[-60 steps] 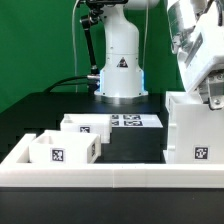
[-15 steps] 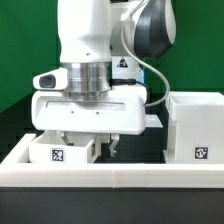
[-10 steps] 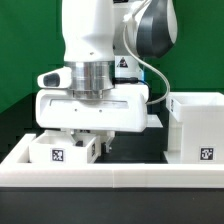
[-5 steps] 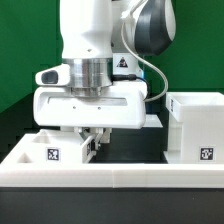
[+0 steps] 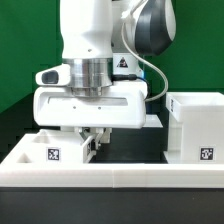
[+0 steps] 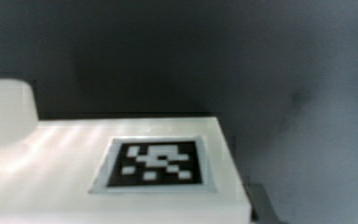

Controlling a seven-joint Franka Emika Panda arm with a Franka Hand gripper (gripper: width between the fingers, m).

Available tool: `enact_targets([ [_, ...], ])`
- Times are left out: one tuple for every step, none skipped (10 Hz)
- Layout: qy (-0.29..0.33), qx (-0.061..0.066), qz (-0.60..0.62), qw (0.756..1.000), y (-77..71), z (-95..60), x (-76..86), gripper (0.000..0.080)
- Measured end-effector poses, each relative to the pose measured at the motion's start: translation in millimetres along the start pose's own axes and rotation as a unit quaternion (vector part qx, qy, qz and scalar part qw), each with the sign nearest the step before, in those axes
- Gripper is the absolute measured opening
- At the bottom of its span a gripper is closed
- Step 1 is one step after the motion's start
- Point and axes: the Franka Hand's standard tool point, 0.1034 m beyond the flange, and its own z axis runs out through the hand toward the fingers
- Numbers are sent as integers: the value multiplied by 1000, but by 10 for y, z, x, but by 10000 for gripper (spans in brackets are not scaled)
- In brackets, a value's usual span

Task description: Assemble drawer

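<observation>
A robotics laboratory, by every sign: a white robot arm [image 5: 95, 60] works over a black table [image 5: 140, 150] against a plain green backdrop [image 5: 25, 50], with a light grey cable [image 5: 155, 75] looping beside it. The loose white parts, a tall box [image 5: 195, 125] and a small box [image 5: 50, 150], each carry a printed black-and-white marker tag [image 6: 158, 163].

Shows smooth, glossy white plastic on the arm housing [image 5: 95, 40], with soft highlights. Looks matt white and plastic-like on the drawer box [image 5: 60, 150] and the larger case [image 5: 195, 125]. Reads as flat black-and-white print on the marker tag [image 6: 158, 165]. Appears matt black across the table [image 5: 135, 148] and dull green, cloth-like, on the backdrop [image 5: 25, 60].
</observation>
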Motion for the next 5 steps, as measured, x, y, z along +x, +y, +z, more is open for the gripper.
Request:
enact_targets([
  [-6,6,-48,999,-2,-55,-10,41],
  [-7,11,-78,997,-4,-113,-6,41],
  [-7,10,-72,997,1,-100,-8,41],
  [-8,10,-94,996,7,-88,-15,41],
  [-8,9,-143,990,10,-86,-19,41],
])
